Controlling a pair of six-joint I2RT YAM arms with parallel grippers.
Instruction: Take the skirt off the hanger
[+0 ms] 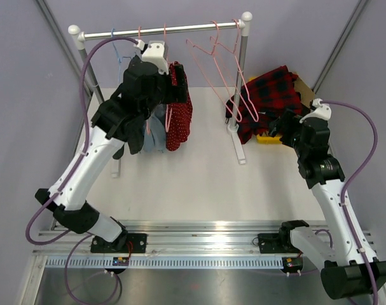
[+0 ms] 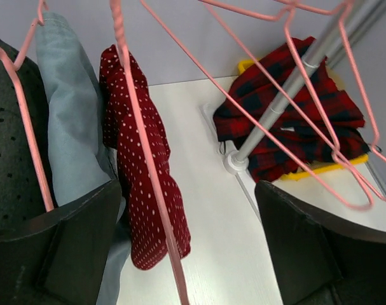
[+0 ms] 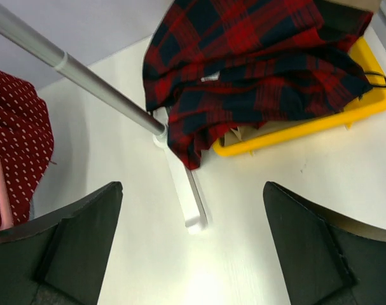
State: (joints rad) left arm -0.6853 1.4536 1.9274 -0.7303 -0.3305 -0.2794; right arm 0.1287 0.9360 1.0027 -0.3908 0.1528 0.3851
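Skirt (image 2: 137, 216) hangs on pink hanger (image 2: 156, 190) — left gripper (image 2: 187, 203) and right gripper (image 3: 193, 190) gape wide, empty

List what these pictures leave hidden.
- Top view: the left arm hides where the red dotted skirt meets its hanger.
- Left wrist view: the top edge cuts off the hooks of the pink hangers.
- Right wrist view: the plaid cloth covers what the yellow bin holds.

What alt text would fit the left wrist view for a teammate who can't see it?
The open left gripper frames a pink hanger wire in front of a hanging red polka-dot skirt. Left of it hang a light blue garment and a dark dotted garment; right, past the rack post, a red-black plaid garment lies heaped.
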